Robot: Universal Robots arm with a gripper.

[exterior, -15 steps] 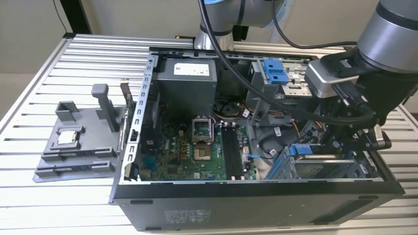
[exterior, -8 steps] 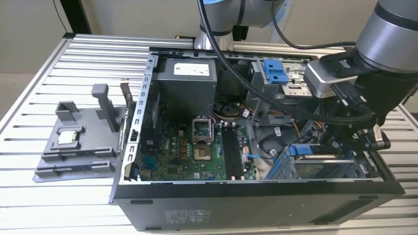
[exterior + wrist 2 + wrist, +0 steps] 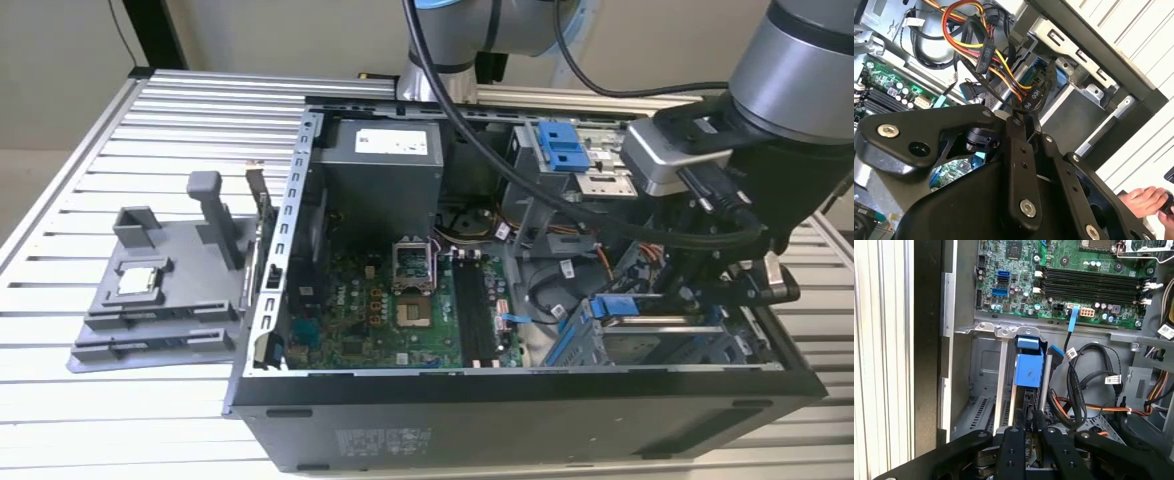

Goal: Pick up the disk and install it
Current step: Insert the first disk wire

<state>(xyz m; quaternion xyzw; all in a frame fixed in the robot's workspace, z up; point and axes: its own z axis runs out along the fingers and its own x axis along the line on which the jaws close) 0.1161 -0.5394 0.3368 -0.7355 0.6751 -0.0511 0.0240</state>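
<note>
while one end effector (image 3: 1030, 434) clamps one cable connector, at one drive bay (image 3: 983, 371)

Ribbed aluminium-slat table (image 3: 80, 420), with bright glare on its near part at the exterior view's left. Plain beige wall (image 3: 67, 40) behind, with a dark upright post (image 3: 160, 35) against it. Pale floor (image 3: 27, 190) beside the table.

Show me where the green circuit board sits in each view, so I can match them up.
Exterior view: green circuit board, to the exterior view's left of the disk.
First wrist view: board across the metal divider from the disk.
Second wrist view: board beside the orange wires.
Shared landmark: the orange wires.
</note>
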